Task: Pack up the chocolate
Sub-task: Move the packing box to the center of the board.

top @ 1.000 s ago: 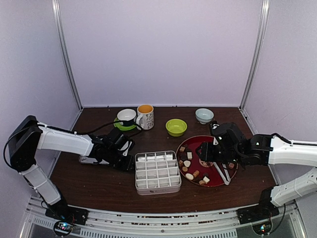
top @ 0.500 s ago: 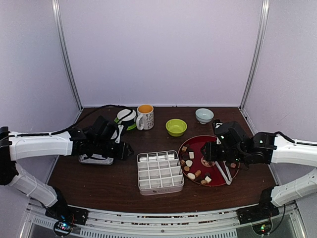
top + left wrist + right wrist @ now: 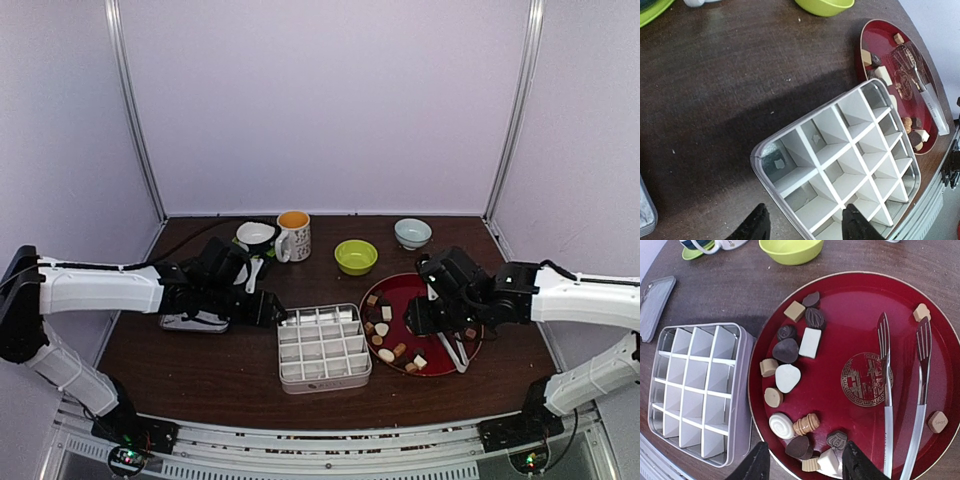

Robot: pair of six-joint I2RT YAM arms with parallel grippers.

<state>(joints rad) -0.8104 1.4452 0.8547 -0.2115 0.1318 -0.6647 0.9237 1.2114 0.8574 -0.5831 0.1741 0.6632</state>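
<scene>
On the dark, fine-grained wooden table [image 3: 715, 75], the left gripper [image 3: 805, 227] has come further right than half a second ago. It hangs with fingers spread at the far left corner of the pale, square-celled box [image 3: 840, 165]. The right gripper [image 3: 805, 465], also spread, hovers over the glossy round red plate [image 3: 840, 305], where the chocolate [image 3: 787, 351] lies beside metal tongs [image 3: 885, 390].

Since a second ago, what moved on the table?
The box shifted right and the left gripper rose beside it, jaws open astride its edge. The right gripper dipped slightly over the plate, open too. Nothing was grabbed. The chocolates and tongs shifted slightly right with the plate.
</scene>
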